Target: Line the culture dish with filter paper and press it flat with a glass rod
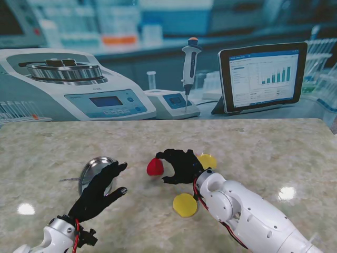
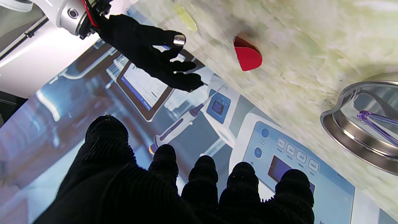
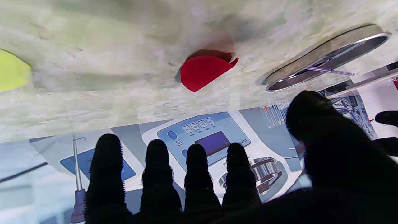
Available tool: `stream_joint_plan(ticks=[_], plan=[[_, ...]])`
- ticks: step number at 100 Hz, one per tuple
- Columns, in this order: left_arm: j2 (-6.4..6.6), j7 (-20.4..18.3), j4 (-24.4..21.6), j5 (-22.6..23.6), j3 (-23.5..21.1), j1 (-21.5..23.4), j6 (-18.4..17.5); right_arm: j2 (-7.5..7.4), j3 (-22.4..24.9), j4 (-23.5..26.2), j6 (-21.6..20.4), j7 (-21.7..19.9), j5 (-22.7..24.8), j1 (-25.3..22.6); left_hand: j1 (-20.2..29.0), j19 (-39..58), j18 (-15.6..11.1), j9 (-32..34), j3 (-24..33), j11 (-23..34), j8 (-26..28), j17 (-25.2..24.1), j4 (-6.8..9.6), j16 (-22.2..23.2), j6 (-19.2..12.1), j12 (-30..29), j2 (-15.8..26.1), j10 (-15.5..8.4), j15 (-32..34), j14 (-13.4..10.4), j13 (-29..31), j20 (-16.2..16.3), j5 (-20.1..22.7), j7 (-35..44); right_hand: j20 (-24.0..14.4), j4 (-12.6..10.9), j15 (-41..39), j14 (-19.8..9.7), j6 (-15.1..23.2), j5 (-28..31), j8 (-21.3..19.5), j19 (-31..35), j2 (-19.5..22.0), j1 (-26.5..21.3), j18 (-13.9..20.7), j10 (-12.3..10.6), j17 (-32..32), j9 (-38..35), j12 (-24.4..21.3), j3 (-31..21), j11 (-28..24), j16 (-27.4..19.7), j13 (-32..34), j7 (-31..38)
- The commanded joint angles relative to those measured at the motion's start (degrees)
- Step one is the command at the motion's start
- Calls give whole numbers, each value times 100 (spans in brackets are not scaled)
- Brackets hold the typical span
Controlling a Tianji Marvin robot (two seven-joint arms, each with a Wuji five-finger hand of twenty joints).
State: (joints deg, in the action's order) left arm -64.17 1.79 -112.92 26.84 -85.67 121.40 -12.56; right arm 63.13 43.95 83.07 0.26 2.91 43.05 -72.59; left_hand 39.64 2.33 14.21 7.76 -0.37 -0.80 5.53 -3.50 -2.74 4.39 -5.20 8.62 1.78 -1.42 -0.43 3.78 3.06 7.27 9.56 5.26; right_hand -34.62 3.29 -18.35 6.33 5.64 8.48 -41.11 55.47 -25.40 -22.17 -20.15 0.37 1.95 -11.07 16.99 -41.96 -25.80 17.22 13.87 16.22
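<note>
Red paper [image 1: 155,167] lies curled just beyond right hand [image 1: 181,165], fingers spread, nothing held. Left hand [image 1: 98,194] is spread beside dish [image 1: 92,169], w/ rod [image 2: 374,123] inside.

From the stand view, our left hand [image 1: 97,194] covers the nearer right part of the culture dish [image 1: 92,169], and the glass rod [image 1: 70,180] shows only as a faint streak at the dish's left. Our right hand [image 1: 181,165] barely overlaps the far edge of the red filter paper [image 1: 155,167] and hides part of one yellow filter paper [image 1: 207,159]; our right forearm covers the edge of the other yellow filter paper [image 1: 184,204]. In the left wrist view the dish is cut off by the picture's edge. The red paper lies apart from our right fingertips
</note>
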Motion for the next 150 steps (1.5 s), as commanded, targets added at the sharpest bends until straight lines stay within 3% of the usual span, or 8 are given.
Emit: stream_joint_plan(ticks=[1,43,73,84,102,138,150], plan=[[20,-49,-17,4,-14,18,20,109,-95,-106,23,-28,-41,141,51,-281,-104,-139,-86,27,70,-11,173,92,-52,107,91,-106,-56,-169,-161,6,-41,117,71,-71,96,-8,23,57,121,-100,177,-15,31,-64,-98,64,-4,169,-8,4,91,65],[38,-123,-17,41,-17,-25,16,391,-981,-892,411,-44,-615,979,60,-280,-105,-140,-85,25,170,-12,172,104,-49,117,90,-103,-57,-166,-162,20,-35,317,27,-115,-234,139,-57,312,103,-12,392,-71,36,46,-67,0,263,346,-383,238,222,499],[42,-135,-7,57,-19,-50,1,541,-1411,-1271,727,39,-668,1242,60,-280,-103,-140,-86,25,179,-12,171,105,-46,118,89,-101,-57,-169,-162,25,-42,342,16,-200,-328,171,-119,412,124,42,709,-291,41,104,-69,12,322,219,-495,295,198,609],[42,-133,-2,64,-18,-53,0,566,-1526,-1356,749,26,-672,1322,61,-281,-102,-139,-85,25,179,-12,172,105,-46,115,89,-106,-57,-169,-161,26,-42,345,20,-263,-324,164,-110,287,142,48,640,-320,52,108,-88,94,318,148,-488,296,120,601],[43,-137,-1,80,-26,-52,2,591,-1698,-1439,800,-19,-624,1431,57,-280,-103,-141,-87,23,177,-12,171,107,-51,113,92,-106,-57,-170,-161,29,-46,343,54,-131,-262,221,-379,-264,252,-3,283,-5,74,143,-165,136,21,219,196,285,-108,368],[41,-135,0,76,-64,-50,-13,701,-1969,-1689,917,54,-592,1608,63,-280,-103,-140,-86,25,180,-12,171,108,-37,114,85,-104,-56,-175,-160,33,-44,348,40,-7,-150,429,-865,-359,272,-71,-41,262,78,329,-231,176,-3,85,850,286,-370,59],[46,-151,17,103,-97,-60,-36,730,-2007,-1769,922,102,-588,1644,66,-278,-107,-136,-89,27,183,-9,170,111,-70,115,59,-115,-54,-174,-159,36,-39,354,17,23,-114,466,-835,-415,271,-103,-62,327,75,334,-259,185,53,27,1144,285,-419,-180]])
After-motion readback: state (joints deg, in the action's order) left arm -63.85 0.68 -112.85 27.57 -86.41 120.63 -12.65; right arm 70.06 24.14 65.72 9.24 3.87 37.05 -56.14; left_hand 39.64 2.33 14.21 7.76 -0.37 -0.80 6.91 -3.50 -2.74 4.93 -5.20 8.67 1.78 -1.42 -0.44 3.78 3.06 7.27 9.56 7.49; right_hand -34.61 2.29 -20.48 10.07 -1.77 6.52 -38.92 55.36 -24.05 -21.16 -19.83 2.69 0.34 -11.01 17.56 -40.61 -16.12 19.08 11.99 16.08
